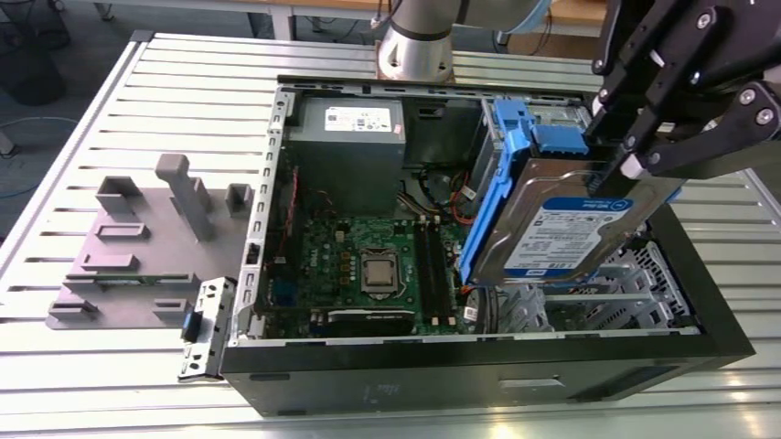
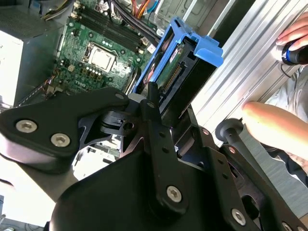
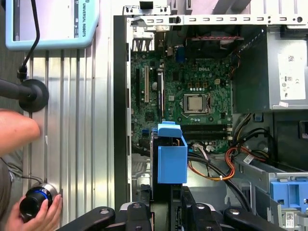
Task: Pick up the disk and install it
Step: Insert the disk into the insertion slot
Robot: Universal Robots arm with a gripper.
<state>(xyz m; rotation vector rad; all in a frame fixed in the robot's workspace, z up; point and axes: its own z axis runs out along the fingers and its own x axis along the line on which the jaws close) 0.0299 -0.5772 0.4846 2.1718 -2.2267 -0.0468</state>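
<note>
Holding: gripper (image 1: 616,169) clenched on the disk (image 1: 561,233) at its upper end.
Disk position: tilted, hanging over the open computer case (image 1: 427,384), above the drive cage (image 1: 586,302).
Advice: likely best to square the carrier to the bay and keep it off the orange cables (image 3: 216,168).
Surface: slatted aluminium table (image 1: 183,82), carrying a grey fixture (image 1: 134,247).
Room: person's hand (image 3: 53,207) at the table edge; teach pendant (image 3: 53,24) nearby.

Exterior view: elevated, oblique, mid-range; arm base (image 1: 415,41) at 12 o'clock. Both wrist views: close, downward. All share the motherboard (image 1: 354,242) (image 2: 82,43) (image 3: 192,79).
</note>
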